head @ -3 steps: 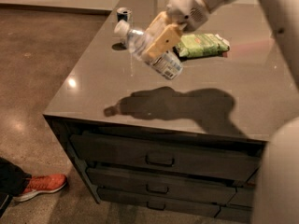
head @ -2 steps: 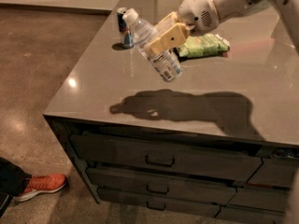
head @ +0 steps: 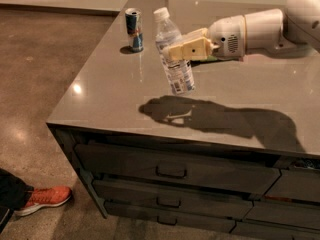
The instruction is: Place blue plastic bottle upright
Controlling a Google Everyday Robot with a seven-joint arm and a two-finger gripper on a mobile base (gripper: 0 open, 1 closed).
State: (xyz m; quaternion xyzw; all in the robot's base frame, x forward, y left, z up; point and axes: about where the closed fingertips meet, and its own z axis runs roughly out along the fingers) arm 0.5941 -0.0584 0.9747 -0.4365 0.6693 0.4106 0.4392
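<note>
Nearest the camera, a red-orange shoe (head: 44, 197) rests on the polished floor beside the dark drawer fronts (head: 170, 171) of the cabinet. Above them lies the grey countertop (head: 100, 91), with the dark shadow (head: 210, 116) of arm and bottle across its near half. The blue plastic bottle (head: 181, 78) hangs in the air over the middle of the counter. Its base is clear of the surface and apart from its own shadow. The gripper (head: 172, 50) reaches in from the right on the end of the white arm (head: 250, 31), its cream fingers (head: 192, 46) clamped across the bottle's body just above the label. The bottle's long axis is close to vertical but not quite. The white cap (head: 161, 14) is at the top and leans to the left, while the base swings toward the lower right. The fingers cross that axis roughly square, so the coming move looks like a small wrist turn to bring the base flat, then a straight descent. Farther back, well apart to the left, a slim blue-and-silver drink can (head: 133, 29) stands upright.
</note>
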